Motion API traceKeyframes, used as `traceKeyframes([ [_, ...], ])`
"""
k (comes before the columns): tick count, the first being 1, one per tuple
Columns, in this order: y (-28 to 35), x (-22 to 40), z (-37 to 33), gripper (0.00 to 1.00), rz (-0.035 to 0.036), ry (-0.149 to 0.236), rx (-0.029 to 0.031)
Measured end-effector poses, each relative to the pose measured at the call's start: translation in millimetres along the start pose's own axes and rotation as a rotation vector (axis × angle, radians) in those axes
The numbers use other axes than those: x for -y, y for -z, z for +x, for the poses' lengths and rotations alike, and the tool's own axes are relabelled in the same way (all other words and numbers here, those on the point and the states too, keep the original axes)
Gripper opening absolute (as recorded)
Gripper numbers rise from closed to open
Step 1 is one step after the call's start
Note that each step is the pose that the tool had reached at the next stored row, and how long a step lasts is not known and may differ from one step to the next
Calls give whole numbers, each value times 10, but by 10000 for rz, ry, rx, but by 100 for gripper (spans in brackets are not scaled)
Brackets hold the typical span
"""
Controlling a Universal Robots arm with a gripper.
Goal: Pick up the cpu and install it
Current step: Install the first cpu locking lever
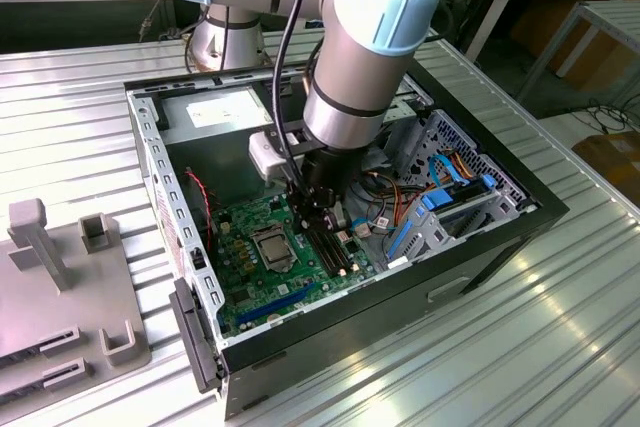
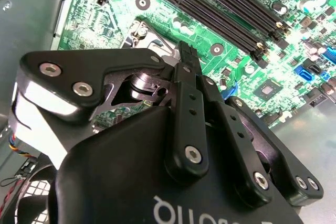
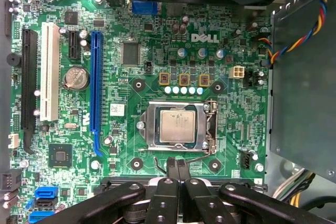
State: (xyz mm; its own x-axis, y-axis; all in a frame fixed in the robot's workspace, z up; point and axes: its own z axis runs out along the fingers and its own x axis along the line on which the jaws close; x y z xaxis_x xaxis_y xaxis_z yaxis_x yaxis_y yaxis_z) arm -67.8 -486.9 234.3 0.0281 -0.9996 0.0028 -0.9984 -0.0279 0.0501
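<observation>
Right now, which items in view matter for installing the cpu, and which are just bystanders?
Belongs to the job:
- cpu, seated in the socket frame
- gripper, fingers together, empty, beside the socket
- green motherboard

Just lying about:
- blue slot
- white slot
- coin battery
- grey fixture outside the case

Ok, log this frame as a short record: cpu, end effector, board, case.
cpu: seated in the socket frame on the board, metal top showing
end effector: fingers shut together, empty, hovering beside the socket
board: green, lying flat inside the case
case: open, on the ribbed metal table
</observation>
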Motion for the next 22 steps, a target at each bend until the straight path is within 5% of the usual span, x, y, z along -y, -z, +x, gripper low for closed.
traceKeyframes([
  [9, -21, -1, 57, 11, -1, -2, -38],
  [20, -119, 5, 58, 11, -2, -2, -50],
  [22, -231, 10, 58, 11, -2, -2, -50],
])
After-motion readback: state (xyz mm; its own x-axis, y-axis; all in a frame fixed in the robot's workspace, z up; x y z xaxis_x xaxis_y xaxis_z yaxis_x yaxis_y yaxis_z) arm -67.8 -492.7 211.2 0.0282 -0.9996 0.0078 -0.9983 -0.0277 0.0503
